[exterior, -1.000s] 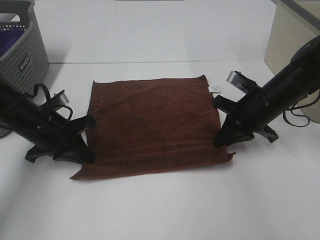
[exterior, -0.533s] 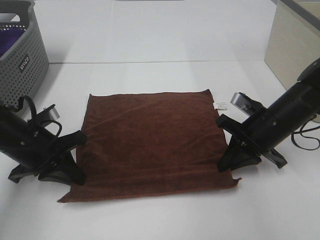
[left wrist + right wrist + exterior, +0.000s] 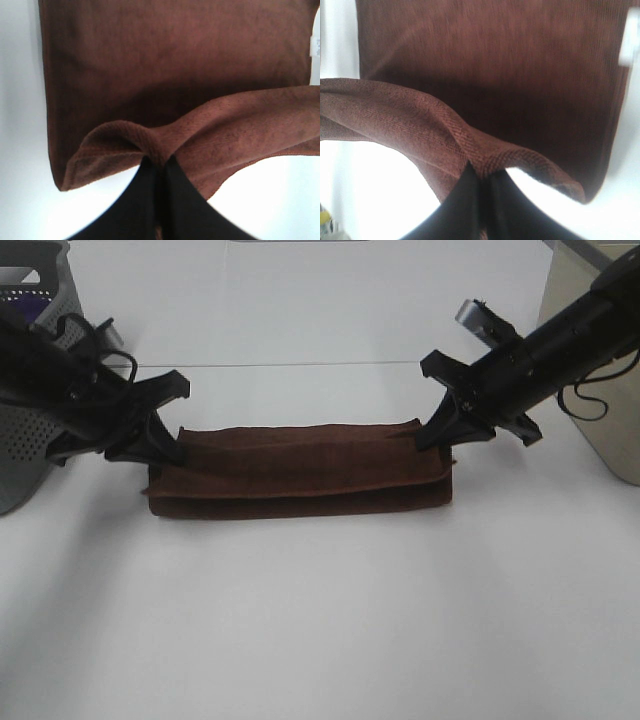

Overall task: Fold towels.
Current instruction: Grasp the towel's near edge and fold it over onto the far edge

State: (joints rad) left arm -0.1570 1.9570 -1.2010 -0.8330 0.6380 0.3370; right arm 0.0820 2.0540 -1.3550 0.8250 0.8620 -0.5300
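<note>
The dark reddish-brown towel lies on the white table, its near half lifted and carried over toward its far edge. My left gripper is shut on the towel's left corner, and my right gripper is shut on its right corner. In the left wrist view the fingers pinch the hemmed edge of the towel above the flat layer. In the right wrist view the fingers pinch the hem of the towel. The small white tag shows at the far corner; it also shows in the right wrist view.
A grey perforated basket holding a purple cloth stands at the far left, just behind my left arm. A beige box stands at the far right behind my right arm. White table lies in front of the towel.
Both grippers have lifted the towel's near corners and carried them away from the camera, over the cloth toward its far edge. The flat square is now a folded band.
</note>
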